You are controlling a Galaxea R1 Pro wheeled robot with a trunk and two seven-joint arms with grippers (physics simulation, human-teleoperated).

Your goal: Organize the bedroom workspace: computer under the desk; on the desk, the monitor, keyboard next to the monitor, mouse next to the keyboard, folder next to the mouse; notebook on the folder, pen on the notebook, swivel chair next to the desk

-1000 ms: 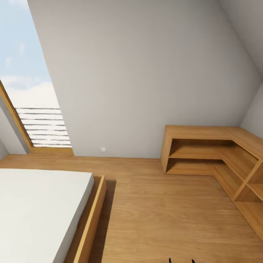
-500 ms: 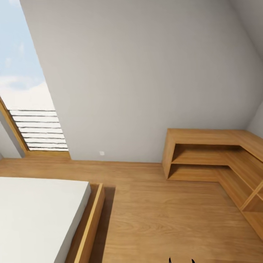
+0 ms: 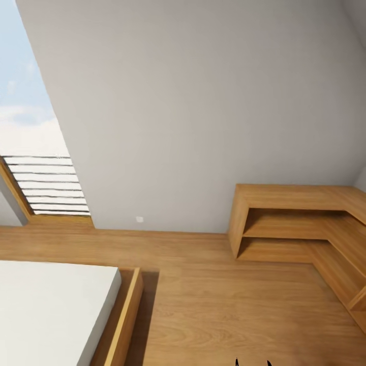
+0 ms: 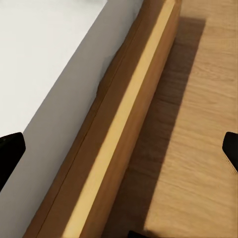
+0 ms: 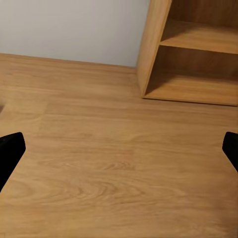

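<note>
The robot is standing in a bedroom and none of the task's things is appearing in these pictures. In the head view a wooden floor [image 3: 218, 305] is lying ahead, with a bed [image 3: 51, 310] at the left, its white mattress sitting inside a wooden frame [image 3: 124, 325]. A low corner shelf [image 3: 295, 223] is standing at the right against the grey wall [image 3: 193, 112], and a window [image 3: 30, 152] with slats is showing sky at the far left. The left hand [image 4: 119, 153] is hanging over the edge of the bed frame, its dark fingers [image 4: 10, 151] standing wide apart and holding nothing. The right hand [image 5: 119, 153] is hanging over the bare floor near the shelf, its fingers [image 5: 10, 148] also wide apart and holding nothing
</note>
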